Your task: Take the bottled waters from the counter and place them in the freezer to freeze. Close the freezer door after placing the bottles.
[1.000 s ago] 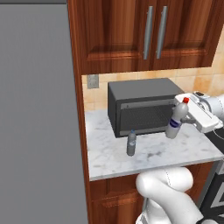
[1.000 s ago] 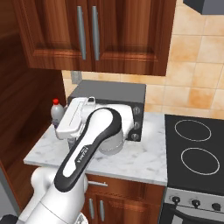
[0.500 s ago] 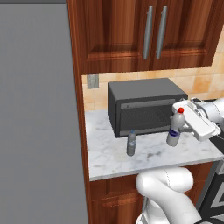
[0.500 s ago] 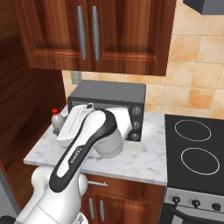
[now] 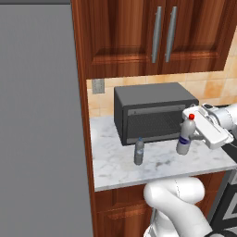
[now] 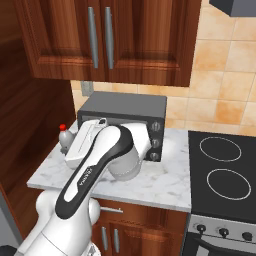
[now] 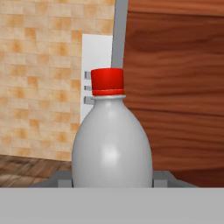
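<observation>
My gripper is shut on a red-capped water bottle with a blue label. It holds the bottle almost upright, low over the right part of the white marble counter. In the hand view the bottle stands between my fingertips, red cap up. From the right base view its cap and shoulder peek out past my hand. A second, smaller bottle with a blue cap stands on the counter in front of the toaster oven. The flat grey freezer rises left of the counter.
A dark toaster oven sits at the back of the counter, right behind both bottles. Reddish-brown wall cupboards hang above. A black stovetop lies to the right of the counter.
My gripper has come down a little with the red-capped bottle, which now hangs straighter. The blue-capped bottle has stayed put.
</observation>
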Tool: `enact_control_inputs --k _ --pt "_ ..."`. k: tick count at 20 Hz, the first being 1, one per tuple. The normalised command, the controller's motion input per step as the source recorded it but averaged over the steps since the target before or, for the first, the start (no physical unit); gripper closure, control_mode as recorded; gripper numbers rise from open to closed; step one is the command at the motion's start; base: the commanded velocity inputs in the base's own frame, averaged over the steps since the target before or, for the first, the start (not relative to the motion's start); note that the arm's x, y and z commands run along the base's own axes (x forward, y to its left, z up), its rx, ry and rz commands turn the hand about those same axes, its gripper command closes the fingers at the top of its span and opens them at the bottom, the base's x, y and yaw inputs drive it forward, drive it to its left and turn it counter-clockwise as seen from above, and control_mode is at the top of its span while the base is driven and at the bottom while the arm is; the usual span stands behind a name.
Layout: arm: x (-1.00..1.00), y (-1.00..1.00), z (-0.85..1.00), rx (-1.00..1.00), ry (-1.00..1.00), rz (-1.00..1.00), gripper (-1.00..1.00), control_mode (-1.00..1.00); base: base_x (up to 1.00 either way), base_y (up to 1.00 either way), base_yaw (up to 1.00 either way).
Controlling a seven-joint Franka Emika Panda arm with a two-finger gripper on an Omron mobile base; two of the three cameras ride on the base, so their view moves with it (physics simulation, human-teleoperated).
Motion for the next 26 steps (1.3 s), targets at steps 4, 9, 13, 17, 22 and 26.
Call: enact_control_inputs --k 4,9,13,17,22,26 --pt "-0.19 0.02 0.00 0.00 0.00 0.01 1.00 1.00 -0.16 0.02 0.00" --pt "0.00 0.00 0.00 0.00 0.00 0.00 1.00 1.00 -0.73 0.07 0.00" --pt "0.00 0.00 0.00 0.00 0.00 0.00 1.00 1.00 -0.73 0.23 0.02" --pt "0.00 0.00 0.00 0.00 0.00 0.00 1.00 1.00 -0.64 0.39 0.07" --pt "0.00 0.00 0.00 0.00 0.00 0.00 1.00 1.00 -0.28 0.72 0.29" --pt "0.00 0.00 0.00 0.00 0.00 0.00 1.00 1.00 -0.14 1.00 0.40"
